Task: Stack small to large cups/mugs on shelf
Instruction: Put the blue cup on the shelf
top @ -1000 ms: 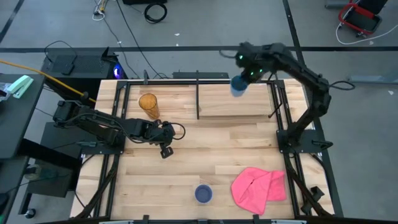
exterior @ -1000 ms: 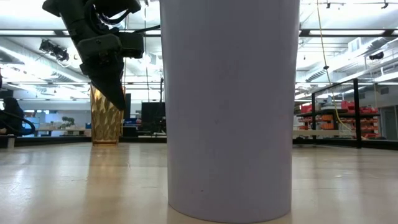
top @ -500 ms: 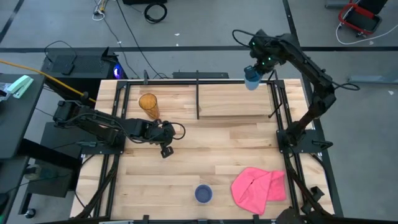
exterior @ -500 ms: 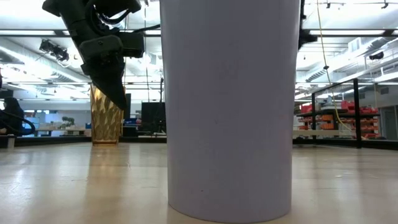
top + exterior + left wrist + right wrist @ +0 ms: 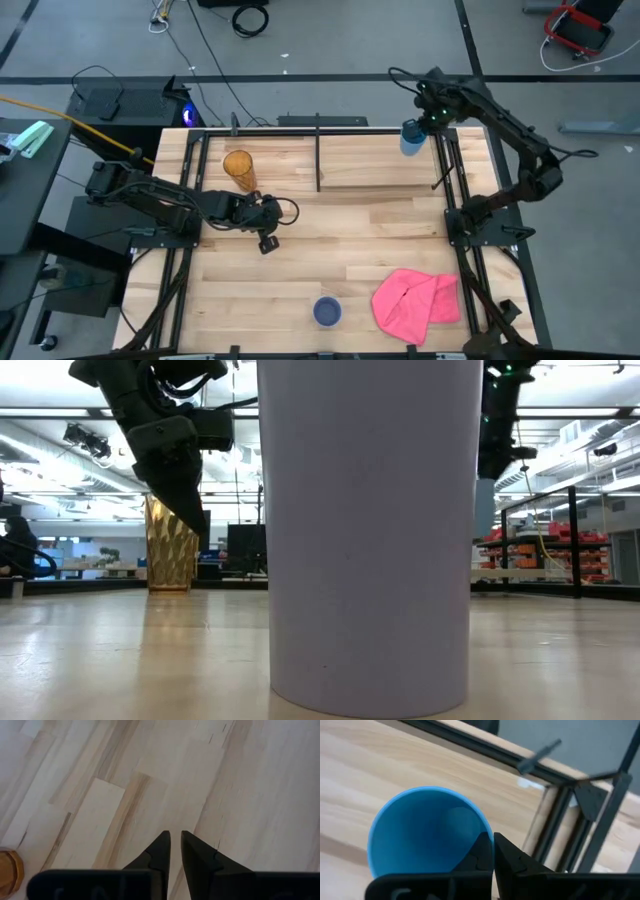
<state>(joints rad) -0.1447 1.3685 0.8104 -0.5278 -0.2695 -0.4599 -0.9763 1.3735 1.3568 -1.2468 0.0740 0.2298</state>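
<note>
My right gripper [image 5: 424, 118] is shut on the short bright blue cup [image 5: 410, 138] over the far right end of the shelf [image 5: 375, 165]; the cup also shows in the low view [image 5: 484, 510]. The amber ribbed tumbler [image 5: 238, 168] stands upright on the table left of the shelf. The lavender-blue cup [image 5: 327, 311] stands near the table's near edge and fills the low view [image 5: 368, 530]. My left gripper [image 5: 266, 242] is slightly open and empty, pointing down over the bare table just near-right of the tumbler. My right gripper pinches the blue cup's wall at its rim [image 5: 487, 834], one finger inside the cup and one outside. The fingers come from above, pointing down. The cup hangs upright, mouth up, below the fingers; whether its base touches the shelf I cannot tell.
A pink cloth [image 5: 415, 300] lies at the table's near right. Black upright posts and rods [image 5: 438, 160] frame the shelf's right end close to the held cup, and a post [image 5: 318, 155] stands at the shelf's left end. Bare tabletop [image 5: 350, 235] lies between the shelf and the lavender-blue cup.
My right gripper has carried the blue cup toward the table's right edge along the shelf's far side, from left of the shelf's right end to beside the right posts. The cup stays upright in the hold.
</note>
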